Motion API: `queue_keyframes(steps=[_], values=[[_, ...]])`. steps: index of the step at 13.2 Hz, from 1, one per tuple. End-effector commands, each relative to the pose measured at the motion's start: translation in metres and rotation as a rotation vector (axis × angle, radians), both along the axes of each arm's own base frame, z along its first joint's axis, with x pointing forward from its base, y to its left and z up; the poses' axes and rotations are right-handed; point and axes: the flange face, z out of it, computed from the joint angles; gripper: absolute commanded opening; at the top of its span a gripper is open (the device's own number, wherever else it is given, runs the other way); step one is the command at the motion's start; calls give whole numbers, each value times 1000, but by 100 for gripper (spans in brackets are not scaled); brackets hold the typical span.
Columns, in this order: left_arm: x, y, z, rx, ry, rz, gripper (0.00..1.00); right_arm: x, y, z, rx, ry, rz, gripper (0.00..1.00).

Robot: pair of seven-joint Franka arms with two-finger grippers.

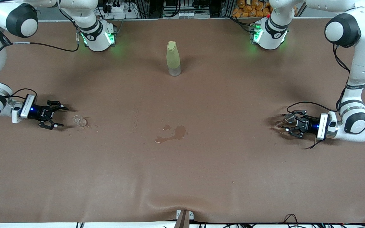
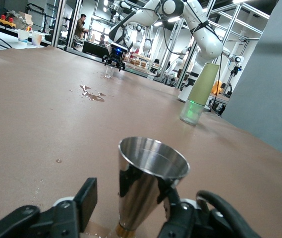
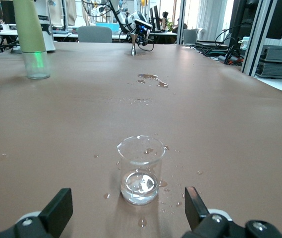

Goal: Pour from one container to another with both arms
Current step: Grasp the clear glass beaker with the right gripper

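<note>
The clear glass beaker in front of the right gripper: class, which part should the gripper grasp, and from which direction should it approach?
Probably the clear glass beaker's straight wall about mid-height, approached level along the table, as the right gripper is already lined up. The beaker stands upright with water in the bottom, and the open fingers are still short of it, so moving forward and then closing there should hold it.

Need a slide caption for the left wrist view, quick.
Left pincer straddles a steel cup on the brown table; spill and green bottle farther off.
</note>
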Motion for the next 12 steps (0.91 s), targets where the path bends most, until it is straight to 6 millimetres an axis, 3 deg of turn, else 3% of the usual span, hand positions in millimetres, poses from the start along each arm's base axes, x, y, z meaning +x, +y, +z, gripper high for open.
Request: queue_keyframes(steps=[1,6,9,10,12], values=[[2,1,1,-32,-21,16,39,-9,-1,-25,28,-254,45,100],[2,1,1,-31,-21,14,34,-9,14,-48,64,-277,34,100],[3,-2,2,-29,-17,11,5,-4,26,-54,84,-315,28,100],[3,-2,2,-27,-14,13,0,-3,31,-56,92,-316,32,100],[7,-4,4,-40,-16,31,0,0,38,-58,97,-333,36,100]])
